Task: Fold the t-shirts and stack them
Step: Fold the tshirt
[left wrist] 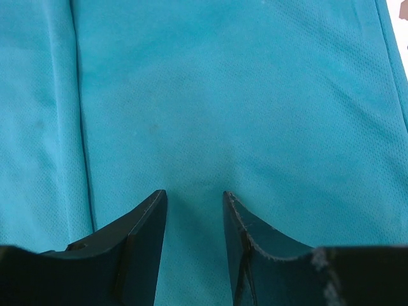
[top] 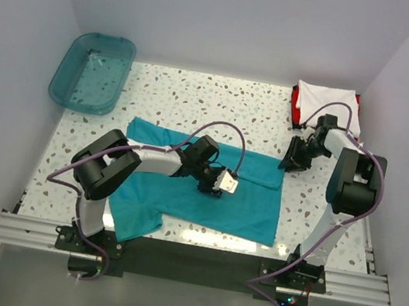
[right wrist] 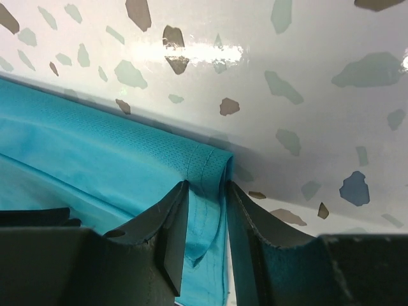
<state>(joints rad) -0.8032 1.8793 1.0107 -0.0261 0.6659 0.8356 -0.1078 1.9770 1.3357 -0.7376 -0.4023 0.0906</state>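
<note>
Teal shirt: spread flat mid-surface, long axis L–R across both arms, far long side already doubled over.
R hand: at the shirt's far right corner. Fingers nearly closed w/ the folded hem between them; not pinched yet.
L hand: over the shirt's middle, fingers part open, nothing held, cloth flat beneath.
Key relation: the shirt's whole length runs left from R hand. That corner is nearer R arm, so R prob. carries the next fold.
Other shirts: white shirt lying on red shirt, behind R hand, apart from the teal.
</note>
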